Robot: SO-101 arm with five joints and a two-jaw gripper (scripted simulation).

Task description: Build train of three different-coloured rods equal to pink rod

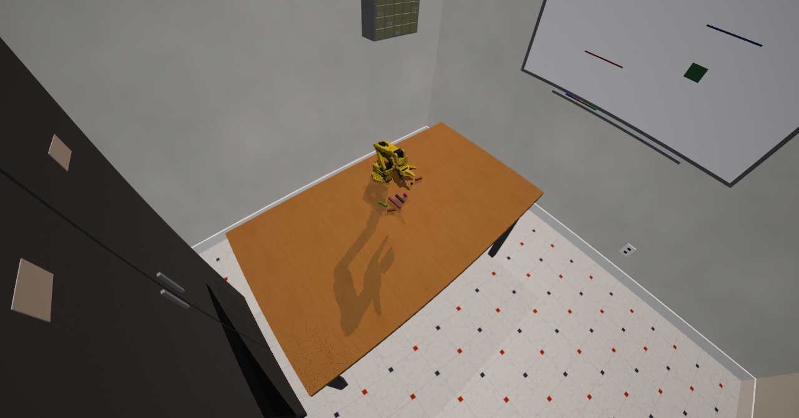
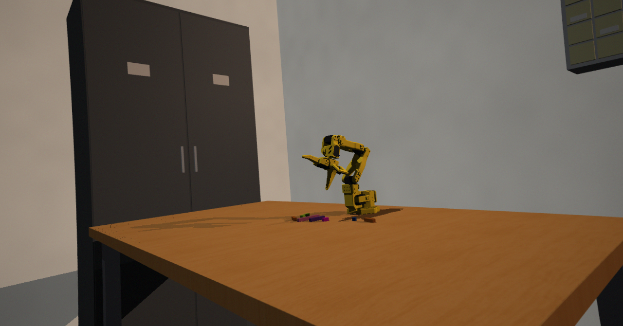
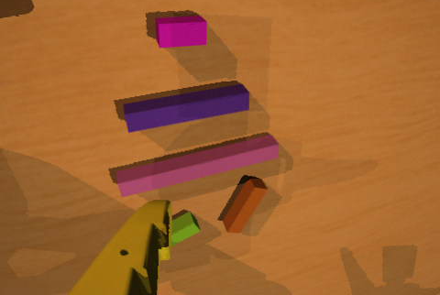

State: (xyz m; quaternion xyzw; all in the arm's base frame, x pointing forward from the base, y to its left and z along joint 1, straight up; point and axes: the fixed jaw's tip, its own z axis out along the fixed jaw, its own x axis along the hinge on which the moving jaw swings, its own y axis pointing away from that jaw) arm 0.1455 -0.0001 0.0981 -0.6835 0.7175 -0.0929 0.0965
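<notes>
My gripper [image 1: 414, 171] [image 2: 315, 172] is open and empty, high above the table; one finger shows in the wrist view. The pink rod [image 1: 394, 203] [image 3: 199, 165] and purple rod [image 1: 399, 198] [image 3: 188, 108] lie side by side, apart and nearly parallel. The magenta rod [image 1: 404, 194] [image 2: 325, 219] [image 3: 183, 34] lies beyond the purple one. One orange rod [image 1: 391, 209] [image 3: 244, 208] lies slanted near the pink rod. The lime rod [image 1: 382, 204] [image 3: 184, 228] is partly hidden by my finger in the wrist view. The blue rod [image 1: 411, 183] [image 2: 354, 219] and another orange rod [image 1: 418, 178] [image 2: 369, 220] lie apart nearer the arm.
All the rods lie on the wooden table [image 1: 469, 192] [image 2: 392, 259]. The arm's base [image 1: 382, 175] [image 2: 368, 209] stands near the table's wall-side edge. Shadows of the arm fall across the table and some rods.
</notes>
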